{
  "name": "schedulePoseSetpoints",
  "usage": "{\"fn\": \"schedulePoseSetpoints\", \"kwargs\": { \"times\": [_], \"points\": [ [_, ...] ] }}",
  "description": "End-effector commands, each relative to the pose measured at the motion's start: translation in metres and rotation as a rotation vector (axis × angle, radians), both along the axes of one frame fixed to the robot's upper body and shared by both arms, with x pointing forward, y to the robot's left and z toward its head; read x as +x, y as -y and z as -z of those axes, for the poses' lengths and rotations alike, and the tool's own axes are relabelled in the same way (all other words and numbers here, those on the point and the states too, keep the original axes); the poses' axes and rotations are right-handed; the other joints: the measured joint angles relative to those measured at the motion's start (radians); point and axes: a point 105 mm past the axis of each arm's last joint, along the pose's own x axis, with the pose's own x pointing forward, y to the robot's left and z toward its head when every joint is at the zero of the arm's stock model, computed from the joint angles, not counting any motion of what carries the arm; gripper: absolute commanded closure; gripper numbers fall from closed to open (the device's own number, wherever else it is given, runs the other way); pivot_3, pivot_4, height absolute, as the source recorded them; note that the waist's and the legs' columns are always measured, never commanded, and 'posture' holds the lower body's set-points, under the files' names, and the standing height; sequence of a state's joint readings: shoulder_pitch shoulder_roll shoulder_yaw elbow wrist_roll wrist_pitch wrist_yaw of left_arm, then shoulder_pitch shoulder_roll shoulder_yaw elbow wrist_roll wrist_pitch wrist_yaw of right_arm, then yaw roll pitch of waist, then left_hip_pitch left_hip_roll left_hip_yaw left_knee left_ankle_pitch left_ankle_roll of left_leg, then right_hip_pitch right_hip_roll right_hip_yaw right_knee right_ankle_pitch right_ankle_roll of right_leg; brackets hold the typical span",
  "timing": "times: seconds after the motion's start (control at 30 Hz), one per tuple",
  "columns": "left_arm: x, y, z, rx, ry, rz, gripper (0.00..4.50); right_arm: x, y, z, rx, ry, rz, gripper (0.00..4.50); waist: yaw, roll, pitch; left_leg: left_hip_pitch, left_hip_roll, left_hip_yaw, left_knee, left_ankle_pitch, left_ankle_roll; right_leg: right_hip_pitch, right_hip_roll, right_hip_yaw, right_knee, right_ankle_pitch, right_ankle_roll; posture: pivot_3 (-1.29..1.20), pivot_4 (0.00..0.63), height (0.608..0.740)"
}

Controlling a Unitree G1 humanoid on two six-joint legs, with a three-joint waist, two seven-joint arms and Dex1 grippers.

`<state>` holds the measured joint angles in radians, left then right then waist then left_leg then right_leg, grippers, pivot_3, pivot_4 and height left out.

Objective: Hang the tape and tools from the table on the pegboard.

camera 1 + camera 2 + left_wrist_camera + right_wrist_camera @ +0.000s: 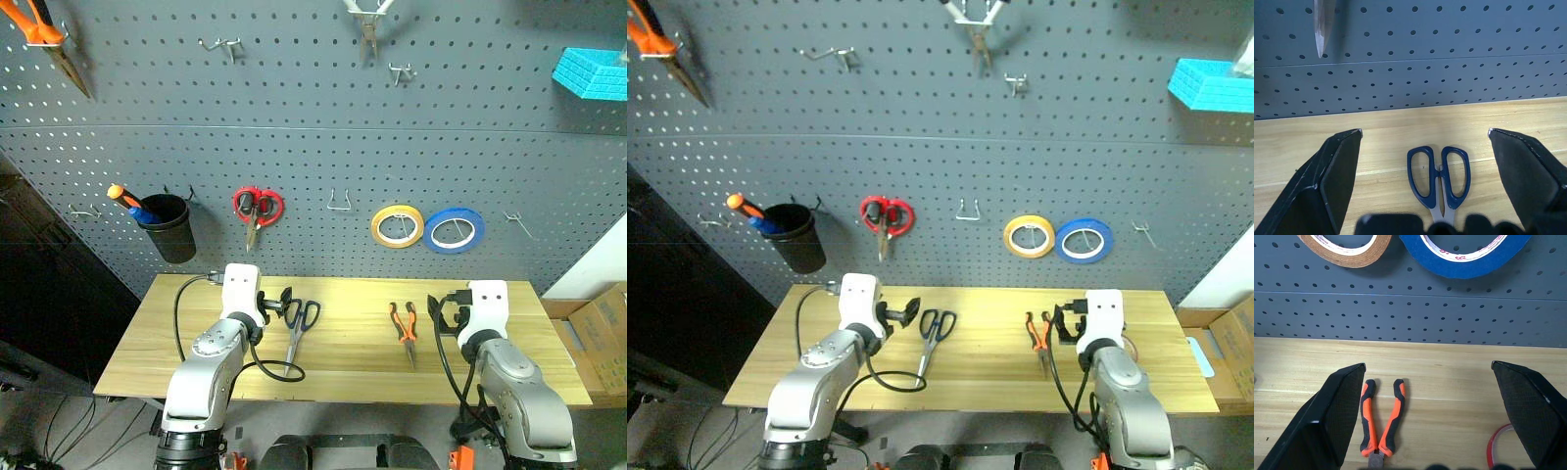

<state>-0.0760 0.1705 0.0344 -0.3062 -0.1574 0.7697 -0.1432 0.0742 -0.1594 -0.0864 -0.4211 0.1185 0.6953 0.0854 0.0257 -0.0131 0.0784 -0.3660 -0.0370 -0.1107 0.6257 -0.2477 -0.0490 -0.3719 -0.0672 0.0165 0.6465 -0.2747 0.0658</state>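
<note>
On the table [343, 362], scissors [299, 328] and pliers [405, 331], stiff and light. Best taken by the handles. Both grippers' jaws spread wide, empty.

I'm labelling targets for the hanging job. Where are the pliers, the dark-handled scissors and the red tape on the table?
pliers [1382, 418]: right wrist view, on the orange-and-black handles.
scissors [1438, 174]: left wrist view, where the two handle loops meet.
red tape [1497, 443]: right wrist view, on the visible red rim.
</note>
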Motion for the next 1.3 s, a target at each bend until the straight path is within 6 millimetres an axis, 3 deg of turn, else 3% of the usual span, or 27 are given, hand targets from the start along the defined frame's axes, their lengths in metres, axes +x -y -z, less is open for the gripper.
{"fn": "schedulePoseSetpoints", "kwargs": {
  "times": [0.03, 0.27, 0.4, 0.5, 0.8, 1.07, 1.3],
  "points": [
    [0.004, 0.008, -0.016, -0.014, 0.051, 0.031, 0.06, 0.0, -0.001, -0.014, -0.021, 0.045, -0.016, 0.0, 0.0, 0.0, 0.0, 0.0, 0.0, 0.0, 0.0, 0.0, 0.0, 0.0, 0.0, 0.0, 0.0, 0.0, 0.0, 0.1, 0.048, 0.74],
    [0.003, 0.055, -0.024, -0.025, 0.058, 0.293, 0.06, -0.009, 0.009, 0.005, -0.089, -0.073, -0.077, 0.0, 0.0, 0.0, 0.012, -0.001, -0.001, 0.0, 0.001, 0.0, 0.0, 0.0, -0.001, 0.0, 0.0, 0.0, 0.0, 0.09, 0.074, 0.74],
    [0.0, 0.096, -0.028, -0.062, 0.047, 0.481, 0.06, -0.013, 0.02, 0.012, -0.125, -0.137, -0.101, 0.0, -0.001, -0.001, 0.031, -0.002, -0.001, 0.0, 0.001, 0.0, 0.0, 0.0, -0.001, -0.001, 0.0, 0.0, 0.0, 0.08, 0.096, 0.74],
    [-0.008, 0.134, -0.034, -0.182, -0.008, 0.635, 0.06, -0.016, 0.038, 0.019, -0.162, -0.211, -0.086, 0.0, -0.003, -0.002, 0.051, -0.004, -0.001, 0.0, 0.001, 0.0, 0.0, -0.001, -0.001, -0.001, -0.001, 0.0, 0.0, 0.06, 0.14, 0.74],
    [-0.038, 0.199, -0.038, -0.311, -0.164, 0.943, 0.06, -0.017, 0.072, 0.03, -0.142, -0.326, -0.026, 0.0, -0.03, -0.005, 0.11, -0.018, -0.001, 0.0, 0.003, 0.0, 0.001, -0.014, -0.002, -0.002, 0.001, 0.003, -0.003, -0.01, 0.233, 0.74],
    [-0.055, 0.238, -0.026, -0.315, -0.252, 1.048, 0.06, -0.004, 0.08, 0.029, -0.126, -0.341, -0.032, 0.0, -0.041, -0.005, 0.147, -0.02, -0.002, 0.001, 0.004, -0.001, 0.003, -0.016, -0.003, -0.001, 0.001, 0.003, -0.003, -0.03, 0.276, 0.74],
    [-0.057, 0.244, -0.021, -0.324, -0.279, 1.029, 0.06, 0.003, 0.073, 0.032, -0.107, -0.361, -0.077, 0.0, -0.058, -0.007, 0.17, -0.023, -0.002, 0.001, 0.004, -0.001, 0.003, -0.018, -0.004, -0.002, 0.001, 0.003, -0.003, -0.03, 0.304, 0.74]
  ]
}}
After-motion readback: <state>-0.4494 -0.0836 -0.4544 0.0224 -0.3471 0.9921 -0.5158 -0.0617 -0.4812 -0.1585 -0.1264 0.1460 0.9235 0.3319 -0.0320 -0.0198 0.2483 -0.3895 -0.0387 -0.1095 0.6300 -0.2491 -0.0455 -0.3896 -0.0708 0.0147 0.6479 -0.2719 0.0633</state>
